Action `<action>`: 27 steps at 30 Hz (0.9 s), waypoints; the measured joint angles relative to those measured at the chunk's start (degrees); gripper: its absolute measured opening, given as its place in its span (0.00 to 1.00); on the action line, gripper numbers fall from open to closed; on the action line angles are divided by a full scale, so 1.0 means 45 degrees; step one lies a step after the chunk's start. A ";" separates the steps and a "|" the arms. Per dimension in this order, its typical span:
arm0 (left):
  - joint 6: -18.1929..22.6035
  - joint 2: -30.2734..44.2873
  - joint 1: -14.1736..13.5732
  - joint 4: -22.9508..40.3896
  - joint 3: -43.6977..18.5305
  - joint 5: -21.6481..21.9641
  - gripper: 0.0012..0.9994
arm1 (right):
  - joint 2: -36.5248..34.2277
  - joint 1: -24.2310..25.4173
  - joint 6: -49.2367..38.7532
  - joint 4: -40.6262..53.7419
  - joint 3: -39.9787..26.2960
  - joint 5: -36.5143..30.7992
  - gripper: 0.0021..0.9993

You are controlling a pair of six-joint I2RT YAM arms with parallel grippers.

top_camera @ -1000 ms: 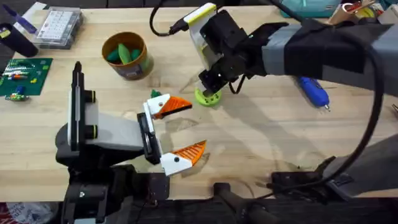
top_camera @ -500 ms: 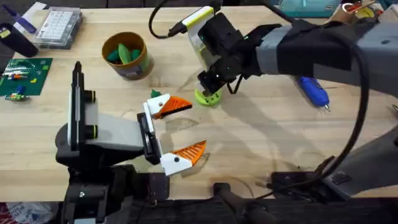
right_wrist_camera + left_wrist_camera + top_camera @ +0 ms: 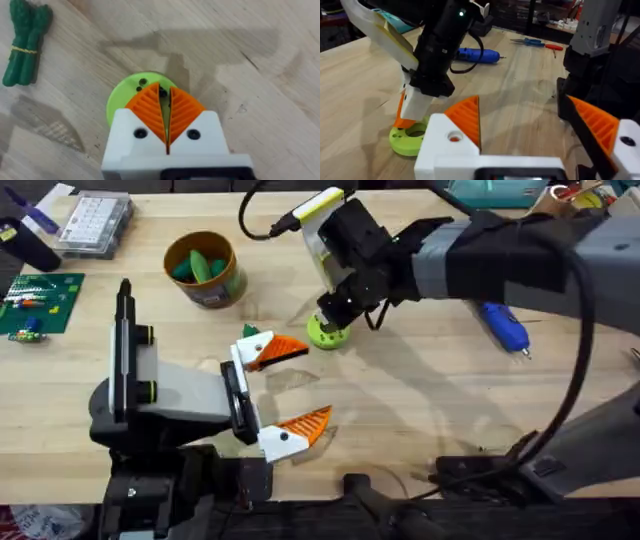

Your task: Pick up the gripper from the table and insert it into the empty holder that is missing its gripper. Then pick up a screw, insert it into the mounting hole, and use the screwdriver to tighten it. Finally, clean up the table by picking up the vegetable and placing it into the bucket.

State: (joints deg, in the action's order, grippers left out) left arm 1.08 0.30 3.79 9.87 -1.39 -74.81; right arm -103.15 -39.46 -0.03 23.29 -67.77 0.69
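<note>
Overhead: right gripper [image 3: 330, 315] is down on the lime-green gripper [image 3: 327, 333], mid-worktop [image 3: 420, 410], touching it. Left gripper [image 3: 290, 385] hovers well above the table on the near side, jaws wide open, holding nothing. Bucket [image 3: 205, 268] sits well apart at the far left with green pieces already in it. Screwdriver [image 3: 505, 328] lies off to the right, untouched.

Left wrist: right arm's white finger reaches the green gripper [image 3: 411, 140]; the piece lies flat on the wood. Screwdriver [image 3: 477, 55] beyond it.

Right wrist: orange pads [image 3: 150, 110] pressed almost together, tips over the rim of the green gripper [image 3: 125, 92]. They look shut with nothing between them. A green vegetable [image 3: 25, 50] lies on the wood nearby.

Status: step one only, the pickup. Piece not lifted. Insertion, screw, tightening and vegetable cleanup are all left.
</note>
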 joint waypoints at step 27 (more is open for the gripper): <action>0.0005 0.0000 0.0000 -0.0004 0.0000 -0.0004 0.99 | 0.0000 -0.0009 0.0005 0.2127 -0.1336 -0.0555 0.00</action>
State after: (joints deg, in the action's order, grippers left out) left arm 1.10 0.30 3.79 9.85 -1.39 -74.83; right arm -103.15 -39.50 -0.01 32.86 -73.78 -1.81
